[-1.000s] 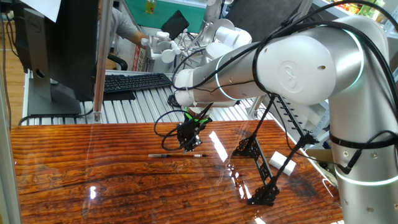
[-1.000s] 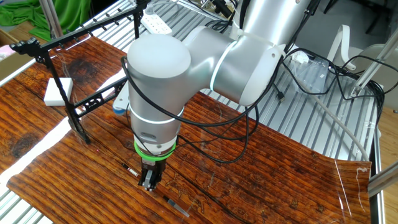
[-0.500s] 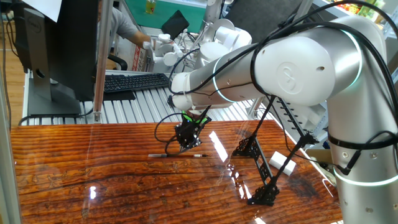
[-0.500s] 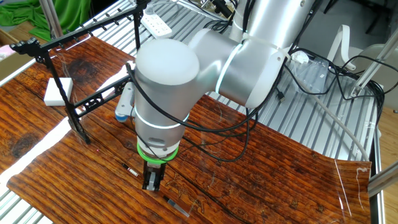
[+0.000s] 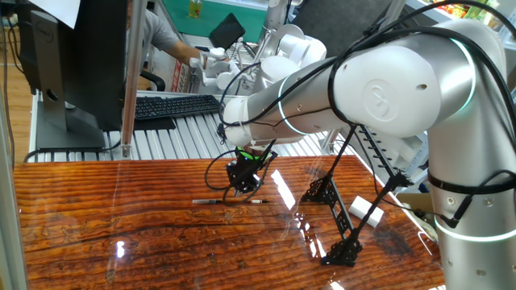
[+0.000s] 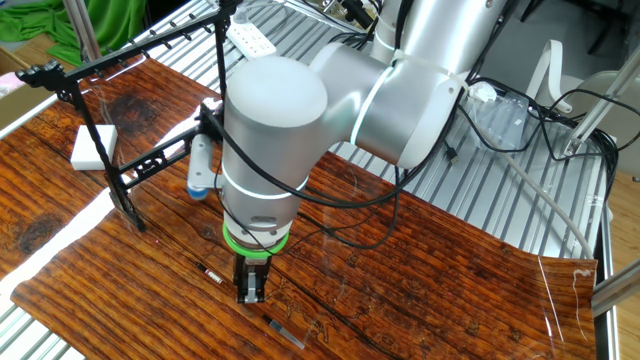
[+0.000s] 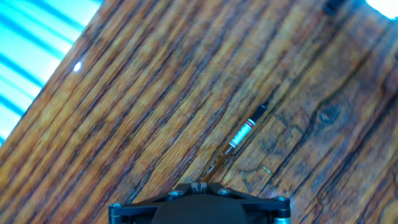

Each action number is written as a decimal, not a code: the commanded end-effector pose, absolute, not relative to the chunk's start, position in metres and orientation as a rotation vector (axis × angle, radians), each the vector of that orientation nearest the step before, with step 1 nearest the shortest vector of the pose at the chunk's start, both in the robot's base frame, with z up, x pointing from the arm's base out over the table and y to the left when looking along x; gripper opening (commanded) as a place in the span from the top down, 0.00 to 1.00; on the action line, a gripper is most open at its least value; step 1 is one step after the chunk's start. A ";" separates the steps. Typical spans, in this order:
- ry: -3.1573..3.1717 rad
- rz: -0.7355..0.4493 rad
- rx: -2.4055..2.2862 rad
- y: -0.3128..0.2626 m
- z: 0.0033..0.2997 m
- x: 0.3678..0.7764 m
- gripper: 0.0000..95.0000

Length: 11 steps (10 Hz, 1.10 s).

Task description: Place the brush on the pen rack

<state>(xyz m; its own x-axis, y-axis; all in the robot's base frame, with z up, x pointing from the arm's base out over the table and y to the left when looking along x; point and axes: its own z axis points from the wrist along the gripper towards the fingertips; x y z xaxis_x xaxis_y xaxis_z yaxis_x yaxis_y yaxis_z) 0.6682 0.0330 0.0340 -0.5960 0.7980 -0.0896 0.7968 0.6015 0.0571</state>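
Now the end effector (image 6: 250, 292) is pinching shut above the thin dark brush (image 7: 239, 138) lying on the wooden counter (image 6: 420, 290); next comes gripping and lifting it toward the big black metal pen rack (image 5: 339, 211).

Apart from the DELL logo on the back of the monitor, no readable text, label, brand or number anywhere in the three views. Otherwise only a small yellow sign (image 5: 196, 9) on the green wall in the background, with marks too small to read, and a round embossed emblem (image 5: 377, 95) on the robot arm's large joint cover, its shape not legible as letters.
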 end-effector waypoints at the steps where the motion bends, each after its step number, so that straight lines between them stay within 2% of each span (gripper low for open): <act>1: 2.738 0.037 1.292 0.033 0.033 0.670 1.00; 11: 2.743 0.050 1.342 0.033 0.033 0.670 1.00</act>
